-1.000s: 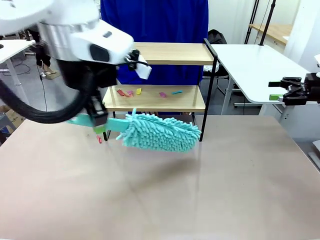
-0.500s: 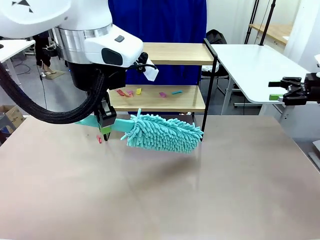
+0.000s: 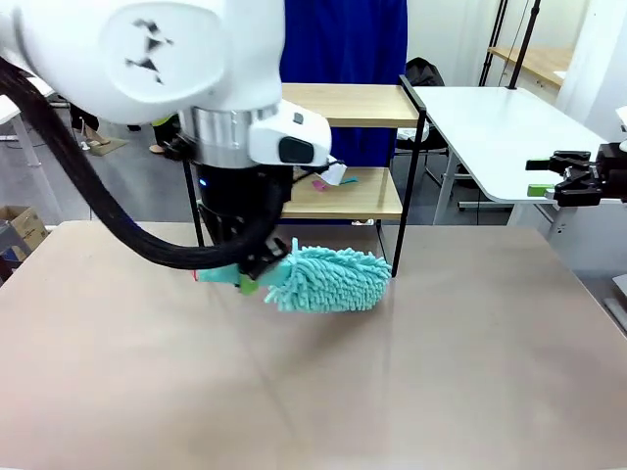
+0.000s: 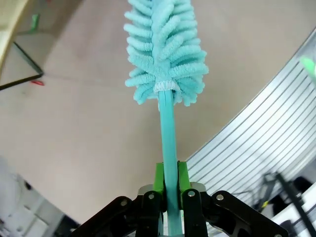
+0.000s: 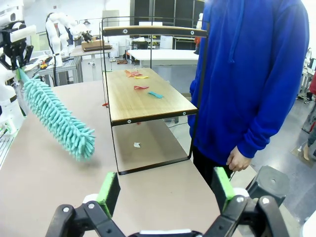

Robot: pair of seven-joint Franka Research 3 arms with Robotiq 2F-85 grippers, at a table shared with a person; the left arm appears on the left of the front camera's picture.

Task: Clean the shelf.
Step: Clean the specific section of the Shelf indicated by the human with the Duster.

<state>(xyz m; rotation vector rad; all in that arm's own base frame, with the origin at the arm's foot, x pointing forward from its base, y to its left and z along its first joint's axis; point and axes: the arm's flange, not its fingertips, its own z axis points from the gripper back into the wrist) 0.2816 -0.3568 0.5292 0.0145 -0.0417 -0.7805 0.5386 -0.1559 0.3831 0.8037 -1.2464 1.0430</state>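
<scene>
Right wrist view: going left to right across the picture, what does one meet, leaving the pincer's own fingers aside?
First the teal duster → shelf, with coloured scraps on its lower board → person in a blue hoodie.

I count one shelf (image 5: 148,106), one duster (image 3: 328,279), one person (image 5: 247,74), and at least four coloured scraps (image 5: 155,94).

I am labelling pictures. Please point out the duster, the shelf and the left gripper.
duster (image 3: 328,279), front view, fluffy head.
shelf (image 3: 353,104), front view, top board.
left gripper (image 4: 169,173), left wrist view, between its pads.
</scene>
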